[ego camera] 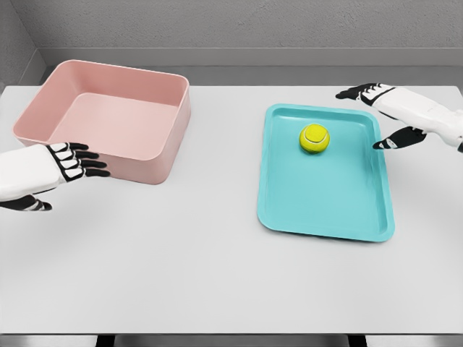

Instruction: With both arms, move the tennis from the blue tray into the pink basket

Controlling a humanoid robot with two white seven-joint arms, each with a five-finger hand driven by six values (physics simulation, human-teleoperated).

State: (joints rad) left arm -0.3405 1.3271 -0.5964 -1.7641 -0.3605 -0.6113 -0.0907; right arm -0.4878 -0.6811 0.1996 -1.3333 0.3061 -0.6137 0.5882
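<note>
Looking down from head height, tilting forward over the white table (217, 275). Taking in the whole tabletop at moderate range, grey wall (239, 29) closing the 12 o'clock edge. Framing the pink basket (108, 116) toward 10 o'clock, the blue tray (325, 195) toward 2 o'clock. Sharing nothing with another view.

Both forearms (14, 177) cut by edges

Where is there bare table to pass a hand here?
Free: the strip between pink basket and blue tray, and the whole front of the table. Crowded: the tray's far right corner, with the right hand near the tennis ball.
</note>
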